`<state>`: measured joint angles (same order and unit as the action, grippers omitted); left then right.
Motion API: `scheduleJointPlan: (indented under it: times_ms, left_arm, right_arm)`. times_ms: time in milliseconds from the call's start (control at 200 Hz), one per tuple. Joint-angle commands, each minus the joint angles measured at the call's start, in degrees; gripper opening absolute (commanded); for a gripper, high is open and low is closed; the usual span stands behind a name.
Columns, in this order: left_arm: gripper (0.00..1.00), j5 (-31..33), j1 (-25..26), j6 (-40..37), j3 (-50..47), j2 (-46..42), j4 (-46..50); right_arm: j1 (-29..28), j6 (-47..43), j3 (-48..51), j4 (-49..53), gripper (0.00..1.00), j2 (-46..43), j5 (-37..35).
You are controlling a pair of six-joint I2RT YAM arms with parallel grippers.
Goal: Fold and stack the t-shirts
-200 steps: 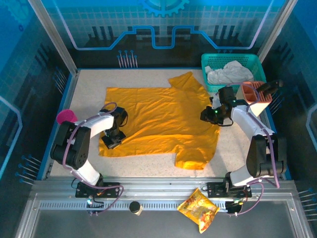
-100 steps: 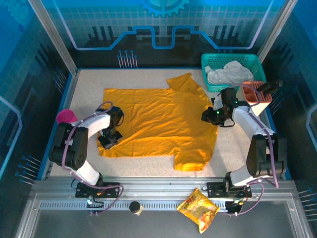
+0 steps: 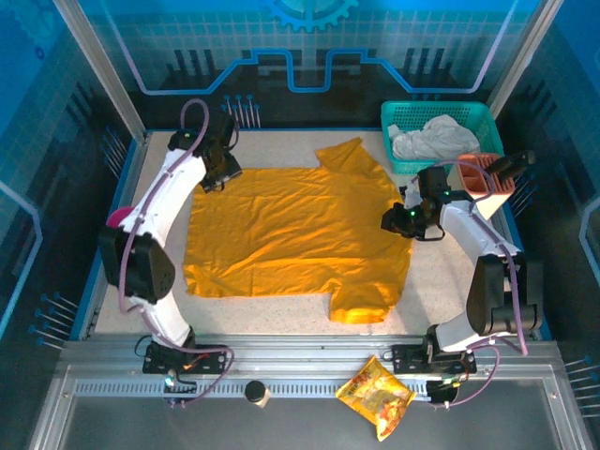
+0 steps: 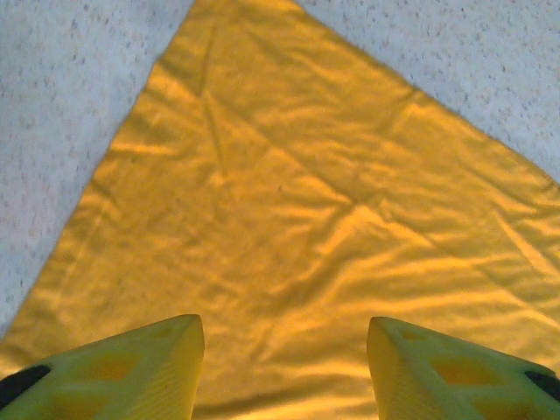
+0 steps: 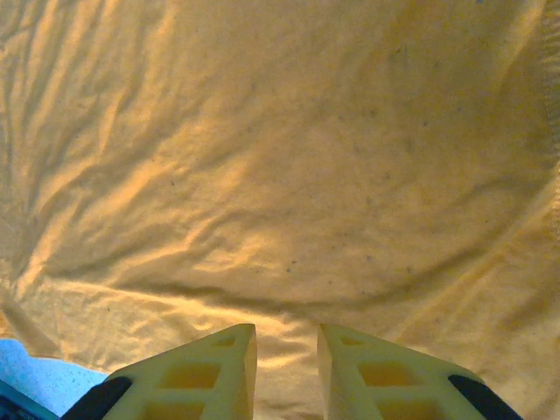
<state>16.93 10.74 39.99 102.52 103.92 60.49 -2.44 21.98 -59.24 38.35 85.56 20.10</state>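
No writing can be read anywhere; the print on the snack packet (image 3: 377,396), which lies nearer than the t-shirt's near hem, is too small to make out.

The orange-yellow t-shirt (image 3: 300,234) lies spread open on the speckled table (image 3: 450,272), 1 sleeve pointing away and 1 pointing near. Off its far-right side stands a teal basket (image 3: 412,114) holding a crumpled white cloth (image 3: 431,139). Right of the shirt is a salmon tub (image 3: 483,176) with a dark object (image 3: 514,163) standing in it.

The left gripper (image 4: 284,367) hangs at the shirt's far-left corner, its 2 fingers spread wide with nothing between them but the cloth below. The right gripper (image 5: 286,359) sits at the shirt's right edge, fingers almost together with a narrow slit; they hold nothing, the cloth lying below them.

A pink object (image 3: 122,220) sits left of the shirt.
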Motion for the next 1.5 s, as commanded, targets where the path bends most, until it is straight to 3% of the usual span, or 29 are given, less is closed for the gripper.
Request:
scheduleJointPlan:
  times_ms: [0,235,471,836,1136,1497]
  left_arm:
    - [0.52,-0.05,-4.29,-5.66,5.65,8.87,3.12]
    - [0.44,1.07,-8.49,-9.75,20.67,25.53,2.72]
    - [0.46,1.10,-11.10,-10.20,30.11,35.24,2.84]
    - [0.50,-3.60,-16.24,-9.92,31.21,39.42,-1.46]
    - [0.50,-7.85,-17.15,-13.08,37.03,46.21,-2.51]
    - [0.47,-7.78,-18.12,-12.98,36.89,46.47,-3.84]
  right_arm:
    - [0.72,-0.50,-0.92,2.78,0.26,-2.76,1.36]
    - [0.77,-0.11,0.08,5.09,0.28,-6.57,-0.81]
    - [0.77,1.65,0.66,6.08,0.29,-7.82,-1.55]
    - [0.22,2.51,-1.74,7.44,0.29,-6.56,-2.67]
    - [-1.06,2.91,-2.34,7.45,0.29,-5.50,-3.53]
    - [-1.19,3.34,-2.19,7.45,0.29,-5.32,-4.10]
